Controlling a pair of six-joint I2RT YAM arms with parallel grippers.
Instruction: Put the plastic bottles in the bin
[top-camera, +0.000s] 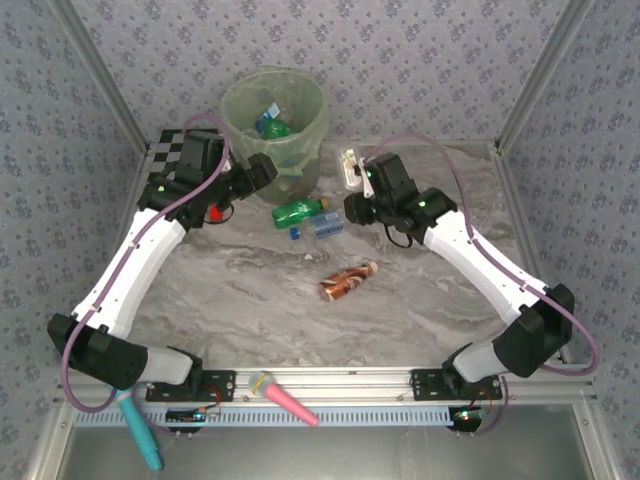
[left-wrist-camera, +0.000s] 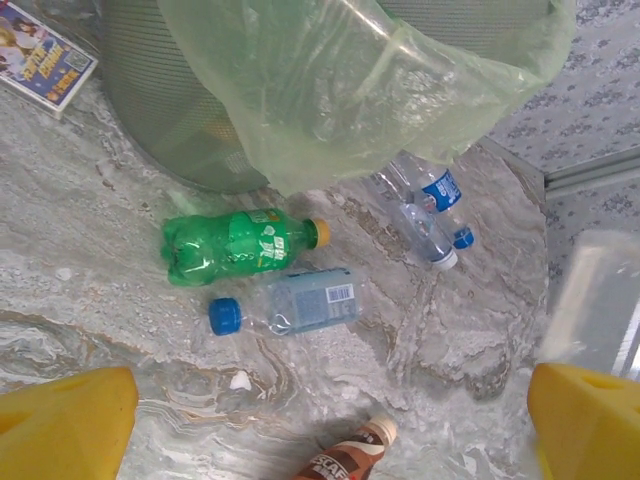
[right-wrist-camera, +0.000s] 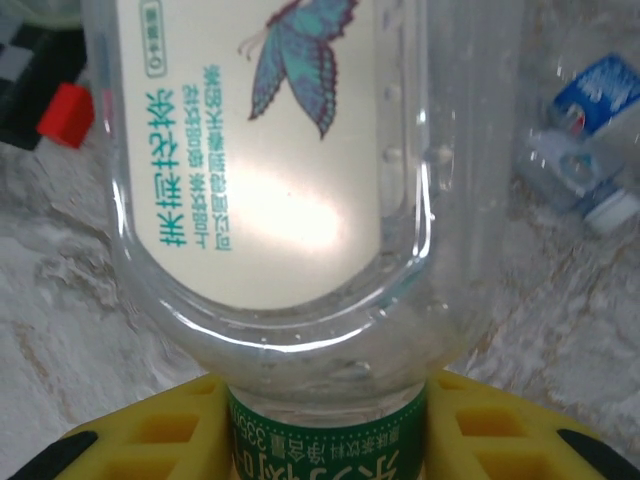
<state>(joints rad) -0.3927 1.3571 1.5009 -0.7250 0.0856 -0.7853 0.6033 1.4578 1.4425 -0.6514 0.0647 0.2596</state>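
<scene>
Plastic-wise partway: has a few bottles (top-camera: 272, 125) in the bin (top-camera: 312, 120) beyond the left gripper (top-camera: 262, 172), clamps a clear butterfly-label bottle (right-wrist-camera: 290, 180) in the right gripper (right-wrist-camera: 325, 430), spreads the left wide and empty, with a green bottle (left-wrist-camera: 235, 243), a blue-capped bottle (left-wrist-camera: 290, 305) and a brown bottle (left-wrist-camera: 350, 460) lying on the desk (top-camera: 250, 290) just ahead of it.

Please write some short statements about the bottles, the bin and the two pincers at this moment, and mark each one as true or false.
1. The right pincer is shut on a clear bottle with a butterfly label. True.
2. The left pincer holds the green bottle. False: this pincer is open and empty, and the green bottle lies on its side on the table.
3. The brown bottle is inside the bin. False: it lies on the table, apart from the bin.
4. The bin has a blue-labelled bottle in it. True.
</scene>
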